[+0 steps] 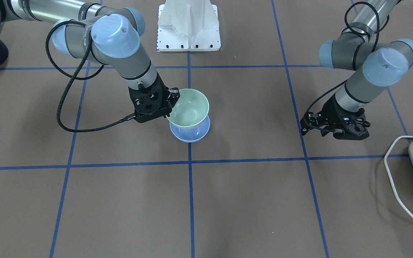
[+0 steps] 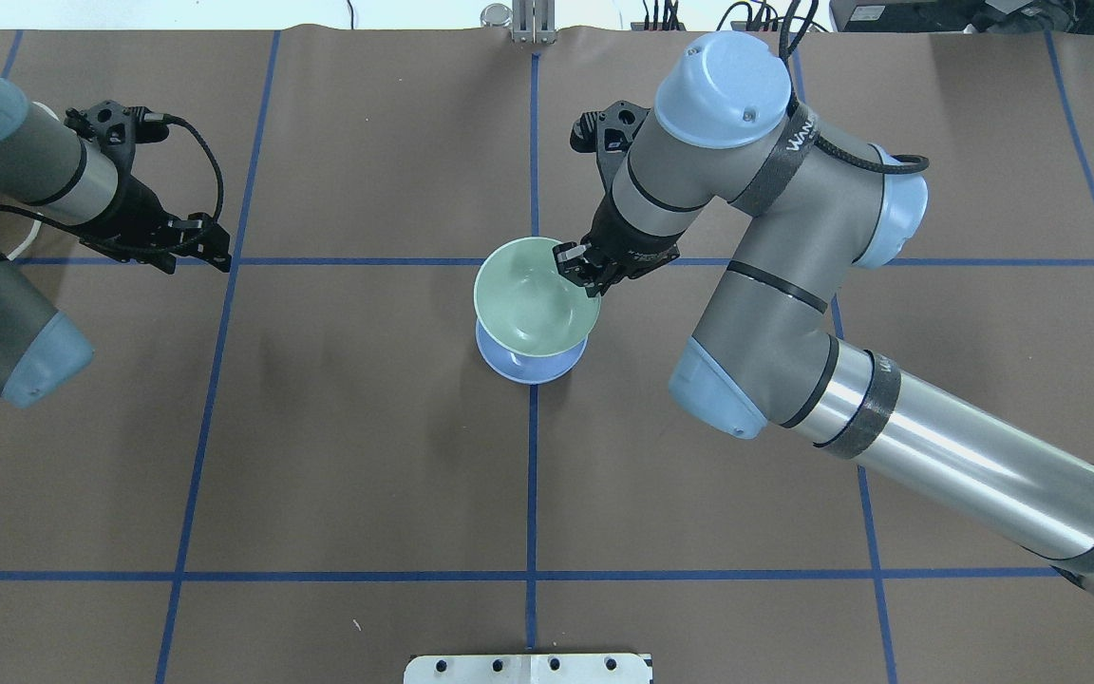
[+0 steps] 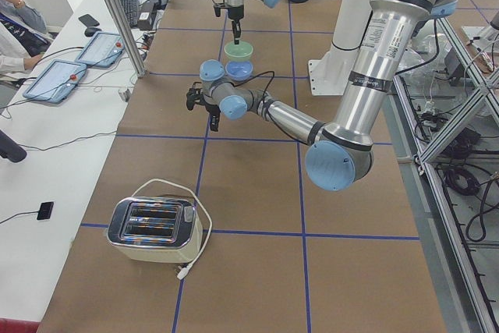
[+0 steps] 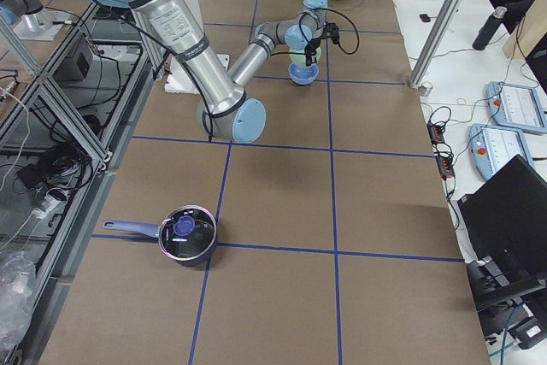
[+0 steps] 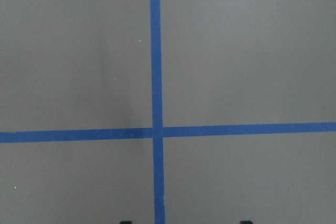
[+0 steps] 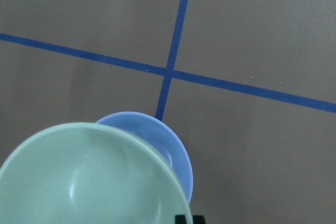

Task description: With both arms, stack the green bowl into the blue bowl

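Because my right claw (image 1: 171,99) pinches the green bowl (image 1: 191,107) by its rim, the front view shows it hanging tilted above the blue bowl (image 1: 192,135), ready to nest. Overhead, both look smooth, round, deep plastic. My left claw (image 2: 213,249) hovers well left; its wrist view shows spread tips.
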You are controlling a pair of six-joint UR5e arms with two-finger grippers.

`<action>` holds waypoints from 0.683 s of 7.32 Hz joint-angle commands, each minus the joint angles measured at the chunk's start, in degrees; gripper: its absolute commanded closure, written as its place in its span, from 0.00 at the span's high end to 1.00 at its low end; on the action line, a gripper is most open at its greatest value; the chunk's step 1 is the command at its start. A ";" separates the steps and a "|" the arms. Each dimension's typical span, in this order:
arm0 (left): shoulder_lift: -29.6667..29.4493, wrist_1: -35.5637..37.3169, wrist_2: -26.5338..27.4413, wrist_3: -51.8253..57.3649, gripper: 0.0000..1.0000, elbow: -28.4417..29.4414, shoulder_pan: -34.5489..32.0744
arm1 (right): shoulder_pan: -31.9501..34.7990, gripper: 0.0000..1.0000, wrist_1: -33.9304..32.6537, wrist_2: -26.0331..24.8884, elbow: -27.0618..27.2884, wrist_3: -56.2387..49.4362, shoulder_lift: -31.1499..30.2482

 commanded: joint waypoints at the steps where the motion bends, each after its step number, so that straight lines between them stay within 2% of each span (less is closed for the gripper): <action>1: 0.01 -0.01 0.22 0.01 0.75 0.04 0.03 | -1.25 0.00 0.11 -1.88 -0.53 -0.01 0.09; 5: 0.01 -0.01 0.31 0.01 0.75 0.12 0.03 | -3.19 0.00 0.37 -4.71 -2.20 -0.01 0.62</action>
